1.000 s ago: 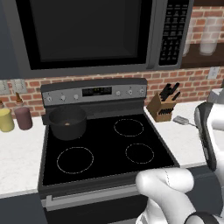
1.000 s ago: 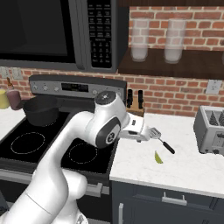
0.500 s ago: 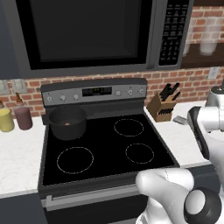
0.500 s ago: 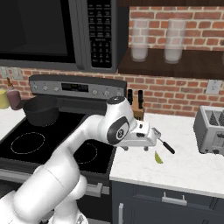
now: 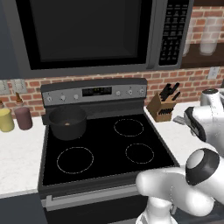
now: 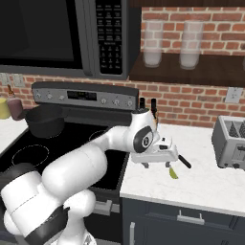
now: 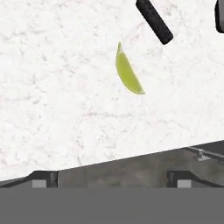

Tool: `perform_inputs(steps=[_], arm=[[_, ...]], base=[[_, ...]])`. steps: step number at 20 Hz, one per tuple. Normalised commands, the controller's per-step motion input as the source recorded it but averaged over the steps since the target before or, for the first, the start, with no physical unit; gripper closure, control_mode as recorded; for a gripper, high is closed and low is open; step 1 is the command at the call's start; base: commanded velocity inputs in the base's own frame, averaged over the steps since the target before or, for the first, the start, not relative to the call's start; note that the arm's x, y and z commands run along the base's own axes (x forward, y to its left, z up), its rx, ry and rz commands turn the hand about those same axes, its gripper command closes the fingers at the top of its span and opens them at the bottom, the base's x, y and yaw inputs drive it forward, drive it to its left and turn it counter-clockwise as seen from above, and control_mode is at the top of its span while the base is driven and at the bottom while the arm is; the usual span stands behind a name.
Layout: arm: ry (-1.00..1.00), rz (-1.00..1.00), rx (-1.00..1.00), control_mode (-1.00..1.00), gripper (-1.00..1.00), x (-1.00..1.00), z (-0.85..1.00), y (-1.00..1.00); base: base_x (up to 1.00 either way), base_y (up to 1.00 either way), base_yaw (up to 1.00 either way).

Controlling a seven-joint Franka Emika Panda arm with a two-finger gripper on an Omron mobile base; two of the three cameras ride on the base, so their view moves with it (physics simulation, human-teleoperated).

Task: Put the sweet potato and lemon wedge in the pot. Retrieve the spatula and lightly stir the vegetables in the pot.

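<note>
The lemon wedge (image 7: 127, 70) lies on the white counter right of the stove, also seen as a small yellow-green sliver (image 6: 173, 173). My gripper (image 6: 157, 164) hangs open well above the counter, a little left of the wedge, with nothing between its fingertips (image 7: 43, 178). The spatula's black handle (image 6: 184, 161) lies just behind the wedge, and its end (image 7: 153, 19) shows in the hand view; its head is hidden behind my hand. The dark pot (image 5: 66, 122) stands on the stove's back left burner, and a small orange-brown speck inside it looks like the sweet potato (image 5: 66, 124).
A wooden knife block (image 5: 164, 107) stands at the back of the counter beside the stove. A toaster (image 6: 232, 142) sits at the far right. Yellow and maroon jars (image 5: 6, 120) stand left of the stove. The counter's front edge (image 7: 131, 159) runs below my fingertips.
The hand has moved to the right and down over the counter, closer to the lemon wedge. Its jaws have stayed open.
</note>
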Motion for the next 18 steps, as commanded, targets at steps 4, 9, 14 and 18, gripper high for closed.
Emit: perform_inputs(steps=[4, 9, 14, 18], arm=[[0.13, 0.00, 0.08, -1.00, -1.00, 0.29, -0.37, -0.40], [0.07, 0.01, 0.12, -1.00, -1.00, 0.21, -0.32, -0.35], [0.02, 0.03, 0.12, -1.00, -1.00, 0.19, -0.22, -0.23], [0.02, 0.03, 0.10, -1.00, -1.00, 0.18, -0.23, -0.06]], base=[[0.00, 0.00, 0.00], [0.00, 0.00, 0.00], [0.00, 0.00, 0.00], [0.00, 0.00, 0.00]])
